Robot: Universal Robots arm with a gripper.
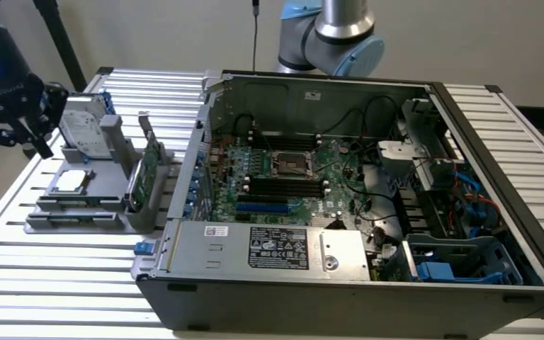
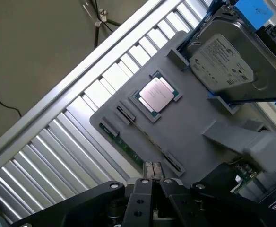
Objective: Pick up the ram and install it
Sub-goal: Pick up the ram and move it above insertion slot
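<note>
Pincer point(image 2: 153, 171) was clenched and empty, fingertips together, close over the ram point(image 2: 122, 143), which stood on edge in the outer slot of the grey fixture point(image 2: 190, 124) on the slatted bench point(image 2: 57, 142). Judged light, stiff, fragile: best taken mid-length across its upper edge.

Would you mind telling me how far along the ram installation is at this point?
Done: nothing visible yet; the ram lies in its groove at the edge of the grey fixture. In hand: the gripper is shut on nothing, poised above the fixture close to the ram. Left: both the pick-up and the install; the motherboard's black slots look empty.
</note>
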